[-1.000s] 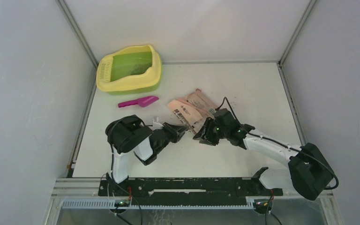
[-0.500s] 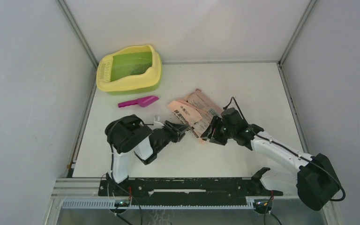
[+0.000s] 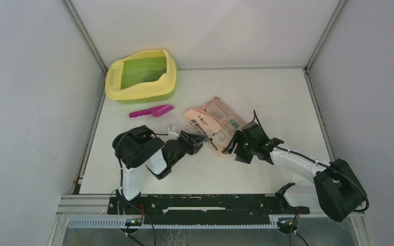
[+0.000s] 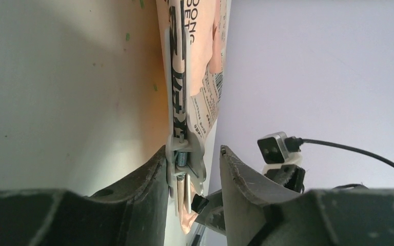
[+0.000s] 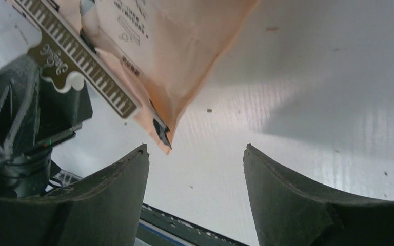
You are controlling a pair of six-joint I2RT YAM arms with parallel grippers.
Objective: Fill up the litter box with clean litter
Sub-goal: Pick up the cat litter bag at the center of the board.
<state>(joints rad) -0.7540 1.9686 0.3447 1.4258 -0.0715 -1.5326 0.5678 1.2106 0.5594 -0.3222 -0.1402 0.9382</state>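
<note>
The litter box [image 3: 170, 72], yellow with a green basin, stands at the back left. Faint dark specks of clean litter [image 3: 151, 78] lie in it. A flat pink-orange bag [image 3: 213, 122] lies mid-table with a long clip [image 5: 82, 77] along its near edge. My left gripper [image 3: 198, 140] is open around the clip's spring end [image 4: 183, 154]. The clip rests against one finger [image 4: 156, 169], with a gap to the other. My right gripper [image 5: 195, 148] is open and holds nothing. The bag's corner [image 5: 164, 136] lies just ahead of its left finger [image 5: 128, 174].
A magenta scoop [image 3: 152, 111] lies on the table between the litter box and the left arm. The enclosure's walls close in the table on the left, back and right. The right arm's camera [image 4: 274, 147] shows beyond the left fingers.
The left jaws have opened off the clip. The right jaws have opened wider, and that gripper has drawn back to the right, off the bag. The bag's near edge now lies lower.
</note>
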